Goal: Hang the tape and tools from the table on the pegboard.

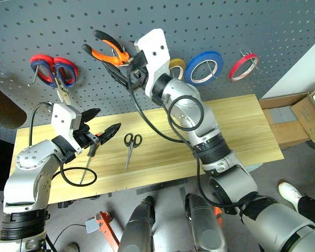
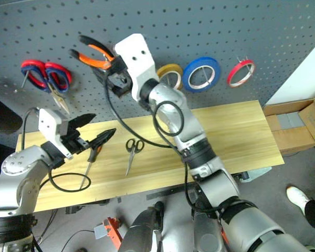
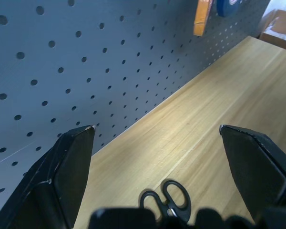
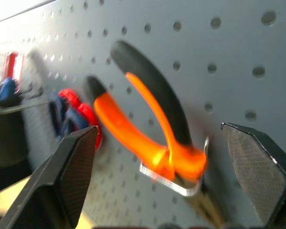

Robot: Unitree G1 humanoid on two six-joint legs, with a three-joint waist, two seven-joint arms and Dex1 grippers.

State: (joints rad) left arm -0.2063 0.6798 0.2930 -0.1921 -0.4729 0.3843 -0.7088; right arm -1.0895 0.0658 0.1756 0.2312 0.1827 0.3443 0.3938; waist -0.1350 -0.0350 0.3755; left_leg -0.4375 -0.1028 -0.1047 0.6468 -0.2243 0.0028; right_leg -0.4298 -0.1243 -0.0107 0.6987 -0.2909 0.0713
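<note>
The orange-and-black pliers [image 1: 104, 54] hang from a hook on the dark grey pegboard [image 1: 226, 26]. My right gripper [image 4: 158, 129] is open just in front of them, one finger on each side, not gripping. The red tape [image 1: 243, 66] hangs on a hook at the pegboard's right. On the table [image 1: 236, 131] lie the small black scissors [image 1: 130, 147] and the slim screwdriver [image 1: 93, 150]. My left gripper [image 1: 102, 126] hovers open over the table's left part, just above the screwdriver's handle, with nothing between its fingers.
Red-and-blue scissors [image 1: 52, 71] hang at the pegboard's left; a yellow roll [image 1: 177, 65] and a blue roll [image 1: 205, 67] hang near its middle. A cardboard box [image 1: 304, 115] stands off the table's right end. A person's white shoe [image 1: 290, 193] is on the floor.
</note>
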